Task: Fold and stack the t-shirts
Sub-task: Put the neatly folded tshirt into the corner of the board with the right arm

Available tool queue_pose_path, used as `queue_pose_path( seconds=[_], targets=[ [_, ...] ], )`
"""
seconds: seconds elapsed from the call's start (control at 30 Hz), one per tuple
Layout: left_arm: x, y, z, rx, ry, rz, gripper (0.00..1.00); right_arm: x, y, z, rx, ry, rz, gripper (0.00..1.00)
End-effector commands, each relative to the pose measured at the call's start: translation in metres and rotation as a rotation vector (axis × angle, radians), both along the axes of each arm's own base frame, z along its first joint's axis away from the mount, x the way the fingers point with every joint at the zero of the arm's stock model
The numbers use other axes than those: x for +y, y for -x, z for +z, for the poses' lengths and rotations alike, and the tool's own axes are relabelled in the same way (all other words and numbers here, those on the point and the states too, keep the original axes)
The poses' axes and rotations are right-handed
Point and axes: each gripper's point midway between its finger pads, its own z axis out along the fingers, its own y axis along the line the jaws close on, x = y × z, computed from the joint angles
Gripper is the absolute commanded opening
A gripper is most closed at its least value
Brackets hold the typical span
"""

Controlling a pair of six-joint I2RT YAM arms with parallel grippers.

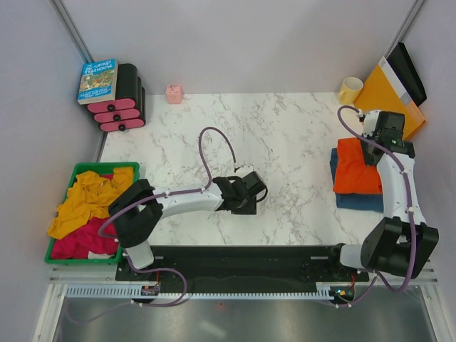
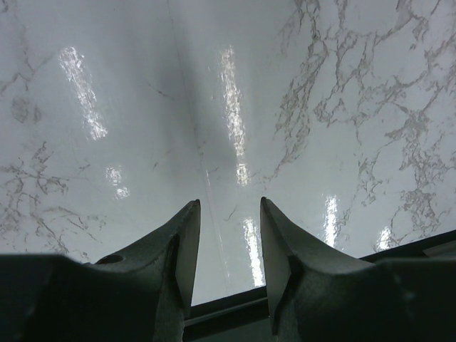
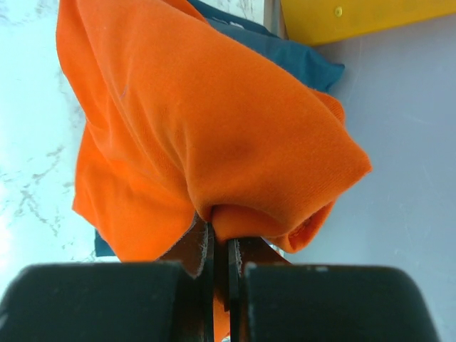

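orange t-shirt [image 1: 354, 169]: laid on the blue t-shirt [image 1: 356, 201] at the right of the table [image 1: 285, 142]; long axis is run near-to-far.
right gripper [image 3: 219, 236]: clamped tight; a fold of the orange cloth is pinched.
left gripper [image 2: 228, 214]: half parted; nothing is held.

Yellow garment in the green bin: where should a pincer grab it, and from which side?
Probably a raised wrinkle near the middle of the yellow garment, coming down from above. It lies crumpled on a red garment inside the green bin, whose walls block a sideways approach; the bunched ridges offer something to pinch.
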Motion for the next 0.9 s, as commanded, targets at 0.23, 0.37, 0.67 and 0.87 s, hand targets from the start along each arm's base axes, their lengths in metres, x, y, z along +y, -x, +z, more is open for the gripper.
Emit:
queue_pose_path(
  seconds=[0.23,0.37,0.67,0.87],
  targets=[
    [-0.018,0.012,-0.004,0.020,0.023,-0.040,0.46,-0.058,-0.010,-0.071,0.055,0.018,-0.065,0.00],
    [-0.019,0.018,-0.009,0.034,0.015,-0.053,0.45,-0.071,-0.018,-0.090,0.065,0.034,-0.080,0.00],
    [-0.018,0.023,-0.017,0.055,-0.001,-0.054,0.45,-0.087,-0.034,-0.095,0.026,0.114,-0.066,0.00],
    [-0.022,0.024,-0.021,0.063,-0.006,-0.059,0.45,-0.071,-0.036,-0.078,-0.052,0.095,0.008,0.00]
  ],
)
